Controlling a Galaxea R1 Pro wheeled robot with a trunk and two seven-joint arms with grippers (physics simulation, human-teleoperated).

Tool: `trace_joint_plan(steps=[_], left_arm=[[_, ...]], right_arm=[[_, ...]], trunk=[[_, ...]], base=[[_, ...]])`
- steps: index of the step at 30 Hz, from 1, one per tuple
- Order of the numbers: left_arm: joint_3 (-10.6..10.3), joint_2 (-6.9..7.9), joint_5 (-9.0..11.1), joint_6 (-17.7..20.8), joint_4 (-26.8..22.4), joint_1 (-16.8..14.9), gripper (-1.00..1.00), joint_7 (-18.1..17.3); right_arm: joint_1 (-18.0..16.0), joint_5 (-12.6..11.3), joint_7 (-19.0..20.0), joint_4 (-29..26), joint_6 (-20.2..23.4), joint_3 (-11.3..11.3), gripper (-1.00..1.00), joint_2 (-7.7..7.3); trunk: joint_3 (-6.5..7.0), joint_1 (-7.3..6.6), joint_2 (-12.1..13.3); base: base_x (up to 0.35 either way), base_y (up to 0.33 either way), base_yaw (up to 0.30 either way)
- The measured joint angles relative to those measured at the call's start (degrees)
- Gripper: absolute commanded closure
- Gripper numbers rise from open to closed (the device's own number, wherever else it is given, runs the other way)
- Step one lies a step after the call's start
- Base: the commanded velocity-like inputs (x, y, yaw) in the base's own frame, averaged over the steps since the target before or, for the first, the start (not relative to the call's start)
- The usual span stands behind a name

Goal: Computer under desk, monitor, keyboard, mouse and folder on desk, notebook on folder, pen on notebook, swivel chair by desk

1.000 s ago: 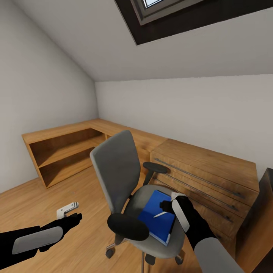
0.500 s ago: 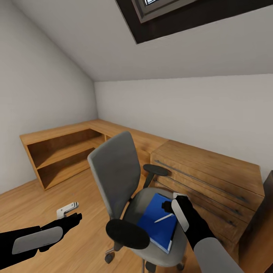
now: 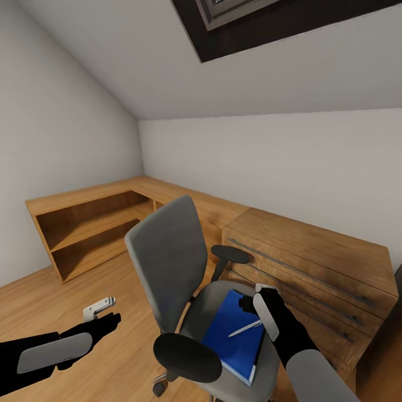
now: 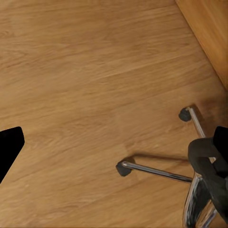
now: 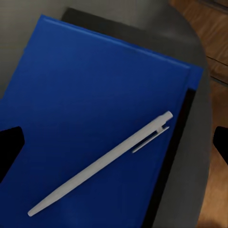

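Observation:
The grey swivel chair [image 3: 167, 257] stands on the wood floor in front of me, in the head view. On its seat lies the blue folder [image 3: 229, 326] with the white pen [image 3: 244, 328] resting across it. A dark shadow [image 5: 175, 152] peeks out from under the folder's edge. My right gripper [image 3: 249, 297] hovers open just above the folder and pen, its fingertips [image 5: 7, 147] wide apart on either side of the pen [image 5: 104, 161] and the folder [image 5: 85, 104]. My left gripper [image 3: 106, 314] is open over bare floor, left of the chair. The chair's chrome base [image 4: 156, 171] shows in the left wrist view.
A light wooden drawer chest [image 3: 312, 268] stands right behind the chair. A low wooden shelf unit [image 3: 89, 223] runs along the left wall into the corner. A dark-framed skylight [image 3: 251, 28] sits in the sloped ceiling. Open floor [image 3: 84, 279] lies to the left.
The whole view has shifted a little, so the chair and folder now sit slightly lower and nearer. Both arms hold the same pose, with the right gripper still above the folder.

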Motion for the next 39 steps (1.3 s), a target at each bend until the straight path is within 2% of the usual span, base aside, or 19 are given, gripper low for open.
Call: trace_joint_plan(steps=[2,7,24,39], left_arm=[[0.07,0.02,0.01,0.00,-0.18,-0.01,-1.00,0.00],[0.13,0.05,-0.11,-0.30,-1.65,0.00,-1.00,0.23],[0.05,-0.04,-0.32,-0.39,-1.75,-0.01,-1.00,0.24],[0.04,-0.03,-0.34,-0.37,-1.76,0.00,-1.00,0.24]], right_arm=[[0.01,0.01,0.07,-0.06,0.00,0.07,-1.00,-0.01],[0.04,0.03,0.32,-0.14,-0.01,0.34,-1.00,-0.09],[0.06,-0.25,0.44,-0.06,-0.01,0.44,-1.00,-0.07],[0.02,-0.23,0.46,-0.13,0.07,0.49,-1.00,0.10]], trunk=[[0.00,0.00,0.00],[-0.89,1.09,-1.99],[-3.95,4.83,-8.81],[-4.00,4.83,-8.82]], base=[[0.002,0.000,0.000],[0.000,0.000,0.000],[0.000,0.000,0.000],[0.000,0.000,0.055]])
